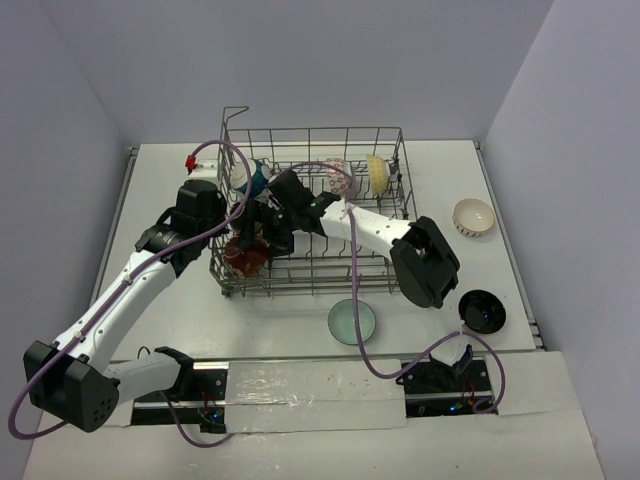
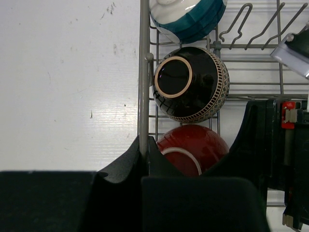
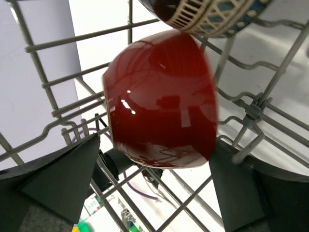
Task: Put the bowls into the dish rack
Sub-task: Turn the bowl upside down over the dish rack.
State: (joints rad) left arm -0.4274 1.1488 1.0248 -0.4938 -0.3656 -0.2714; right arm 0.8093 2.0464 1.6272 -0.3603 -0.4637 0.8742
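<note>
The grey wire dish rack (image 1: 318, 284) stands mid-table. My left gripper (image 1: 231, 216) is shut on its left rim wire (image 2: 143, 72), pinched between the fingers (image 2: 145, 145). Just inside that wall lie a red bowl (image 2: 193, 149), a black patterned bowl (image 2: 190, 83) and a blue bowl (image 2: 189, 17), all on their sides. My right gripper (image 1: 268, 226) reaches into the rack; its jaws (image 3: 154, 166) stand open on either side of the red bowl (image 3: 159, 101), with gaps both sides. A red-patterned bowl (image 1: 340, 177) and a cream bowl (image 1: 378, 172) sit at the rack's back.
On the table outside the rack lie a pale green bowl (image 1: 352, 322) in front, a black bowl (image 1: 483, 311) at front right and a tan-rimmed white bowl (image 1: 473, 216) at right. Rack tines (image 3: 251, 113) and grid wires surround the right fingers.
</note>
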